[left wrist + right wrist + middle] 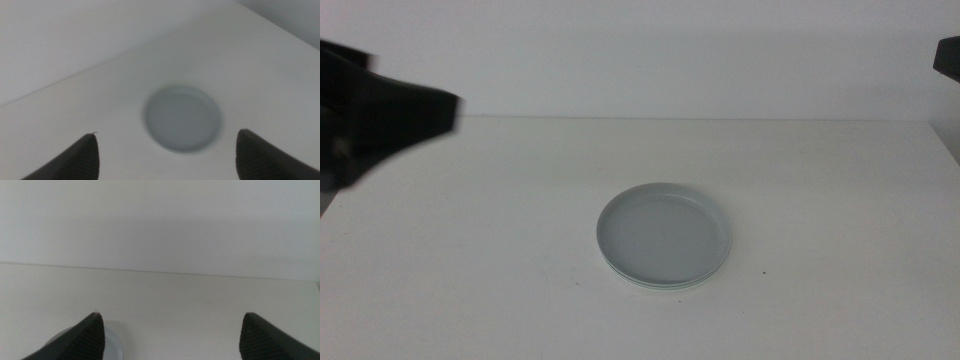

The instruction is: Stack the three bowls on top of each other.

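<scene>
A grey bowl (663, 233) sits on top of a stack in the middle of the table. Pale rims of lower bowls (655, 286) peek out under its near edge, and I cannot tell the mint green from the white one. The left wrist view shows the grey bowl (182, 119) from above, with nothing in it. My left gripper (167, 134) is open and empty, raised well above the table to the left of the stack (390, 115). My right gripper (172, 315) is open and empty, and only a corner of that arm (948, 55) shows at the far right.
The white table (470, 260) ends at a far edge against a white wall (670, 60). A pale edge of the stack (116, 346) shows in the right wrist view beside one jaw. A tiny dark speck (764, 272) lies right of the stack.
</scene>
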`<state>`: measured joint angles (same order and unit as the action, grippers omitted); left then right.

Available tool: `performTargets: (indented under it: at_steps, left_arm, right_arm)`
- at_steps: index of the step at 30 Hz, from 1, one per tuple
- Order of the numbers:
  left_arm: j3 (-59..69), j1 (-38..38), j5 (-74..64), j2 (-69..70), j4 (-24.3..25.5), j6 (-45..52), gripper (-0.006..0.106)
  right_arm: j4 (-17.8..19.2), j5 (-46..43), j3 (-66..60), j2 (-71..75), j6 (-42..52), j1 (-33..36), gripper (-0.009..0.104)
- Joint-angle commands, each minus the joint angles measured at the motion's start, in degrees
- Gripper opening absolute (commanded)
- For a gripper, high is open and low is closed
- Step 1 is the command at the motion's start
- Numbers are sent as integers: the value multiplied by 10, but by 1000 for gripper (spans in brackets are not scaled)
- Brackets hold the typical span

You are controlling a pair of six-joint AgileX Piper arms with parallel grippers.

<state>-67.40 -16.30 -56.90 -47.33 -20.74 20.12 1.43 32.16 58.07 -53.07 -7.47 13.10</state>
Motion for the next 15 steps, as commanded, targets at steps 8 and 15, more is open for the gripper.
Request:
performTargets:
  at_steps: [8, 15]
  left_arm:
    - [116, 89, 181, 91, 128, -175, 94]
    - [117, 94, 233, 93, 180, -236, 94]
  right_arm:
    - [8, -6, -1, 2, -2, 1, 92]
    - [8, -6, -1, 2, -2, 1, 92]
